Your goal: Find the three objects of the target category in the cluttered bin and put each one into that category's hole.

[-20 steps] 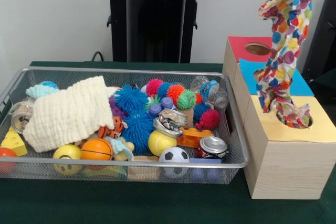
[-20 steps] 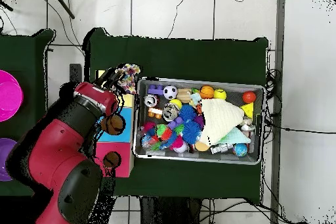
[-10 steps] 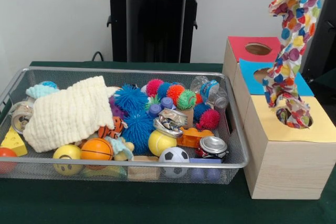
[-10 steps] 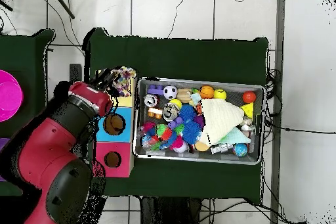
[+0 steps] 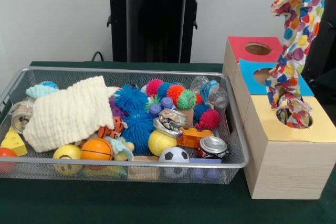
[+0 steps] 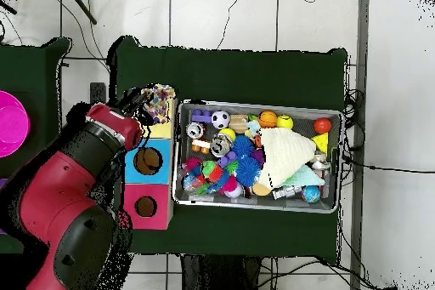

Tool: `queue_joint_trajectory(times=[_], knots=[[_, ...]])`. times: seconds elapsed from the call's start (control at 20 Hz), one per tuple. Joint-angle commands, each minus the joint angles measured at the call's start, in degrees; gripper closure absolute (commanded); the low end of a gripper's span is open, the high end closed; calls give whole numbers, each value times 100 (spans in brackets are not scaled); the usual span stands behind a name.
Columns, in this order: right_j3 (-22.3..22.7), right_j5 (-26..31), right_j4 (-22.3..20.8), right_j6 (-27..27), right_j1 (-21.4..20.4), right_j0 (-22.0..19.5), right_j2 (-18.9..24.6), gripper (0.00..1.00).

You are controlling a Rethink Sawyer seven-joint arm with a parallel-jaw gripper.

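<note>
Spotted cloth point(image 5: 290, 51) hangs from above, lower end inside yellow hole point(image 5: 294, 117) of box point(image 5: 278, 161); fingers hidden, can't tell their state; mesh bin point(image 5: 157, 167) w/ toys beside box on green surface point(image 5: 157, 205).

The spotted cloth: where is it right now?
In the front view, the spotted cloth hangs at the far right, its lower end in the yellow-topped box's hole, right of the wire bin.
</note>
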Motion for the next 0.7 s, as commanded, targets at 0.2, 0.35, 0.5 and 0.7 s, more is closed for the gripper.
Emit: queue_joint_trajectory(times=[0.2, 0.35, 0.5, 0.7], knots=[[-95, 1133, 823, 2117, 437, 65, 513, 100], [30, 1270, 1059, 2252, 215, -62, 992, 100], [15, 1588, 1182, 2333, 165, -118, 1107, 100], [-28, 1592, 1211, 2398, 285, -97, 1041, 100]])
